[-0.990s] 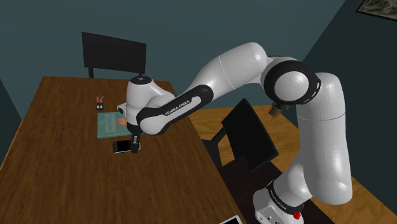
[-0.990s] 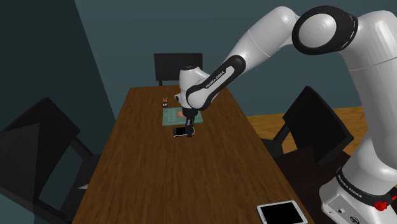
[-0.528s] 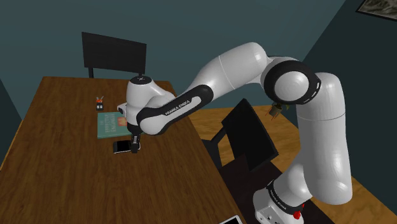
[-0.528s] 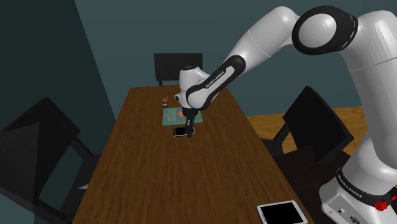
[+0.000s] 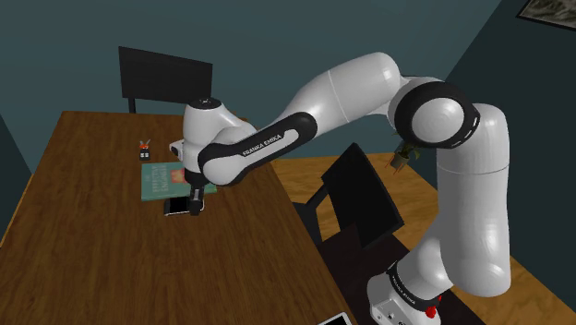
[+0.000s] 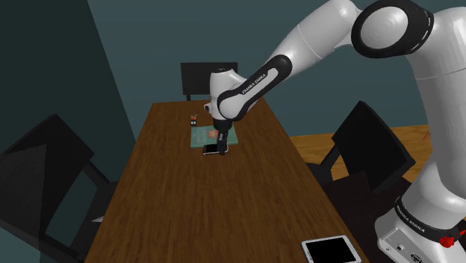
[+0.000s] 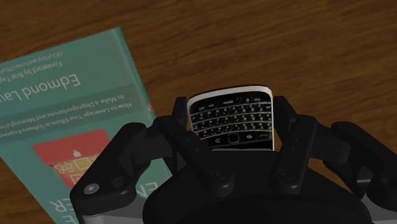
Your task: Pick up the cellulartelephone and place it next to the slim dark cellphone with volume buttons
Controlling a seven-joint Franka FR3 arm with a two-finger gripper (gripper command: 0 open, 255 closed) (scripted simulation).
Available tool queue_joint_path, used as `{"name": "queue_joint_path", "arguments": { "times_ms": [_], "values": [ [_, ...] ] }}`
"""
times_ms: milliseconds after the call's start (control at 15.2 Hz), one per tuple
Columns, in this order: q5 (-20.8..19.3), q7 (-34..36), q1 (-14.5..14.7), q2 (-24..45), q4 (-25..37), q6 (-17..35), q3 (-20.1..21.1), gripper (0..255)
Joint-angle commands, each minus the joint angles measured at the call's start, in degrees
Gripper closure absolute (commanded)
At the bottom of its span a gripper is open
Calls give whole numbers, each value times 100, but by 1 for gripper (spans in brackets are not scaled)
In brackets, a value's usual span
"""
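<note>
- The claw (image 7: 234, 135) pinches the phone (image 7: 232, 114) by its two long sides. One black finger (image 7: 194, 149) presses against each edge.
- The phone's keyboard end sticks out beyond the fingertips, with its keys facing the wrist camera.
- In the shoulder view the claw (image 5: 194, 205) points straight down at the wooden worktop (image 5: 92, 258). The phone (image 5: 175, 205) is flat and low in its grip, and I cannot tell whether it touches the wood.
- The phone is just beside the near edge of a teal book (image 5: 155, 181), which lies flat on the worktop.
- In the wrist view the book (image 7: 57, 127) shows white lettering and a red patch on its cover, and bare wood (image 7: 286, 44) lies beyond the phone.
- Past the book, a small dark object with red bits (image 5: 144, 148) stands on the worktop, apart from the phone.
- In the second exterior view the claw (image 6: 223, 149) and phone (image 6: 211, 149) are over the far half of the worktop (image 6: 224, 217). The book (image 6: 199, 137) is right behind them, and the small object (image 6: 194, 119) is farther back.
- A flat device with a white frame and dark screen (image 6: 331, 249) lies on the near corner of the worktop, close to the arm's base and well apart from the phone.
- A dark chair (image 5: 166, 78) stands at the far end of the worktop, and another chair (image 5: 365, 194) stands along its side, near the arm.
- The white arm (image 5: 351, 88) arches from its base over that second chair and down to the claw.
</note>
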Motion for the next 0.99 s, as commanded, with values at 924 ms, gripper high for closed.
{"name": "queue_joint_path", "arguments": {
  "times_ms": [924],
  "values": [
    [285,317,39,-1450,-1507,82,326,255]
  ]
}}
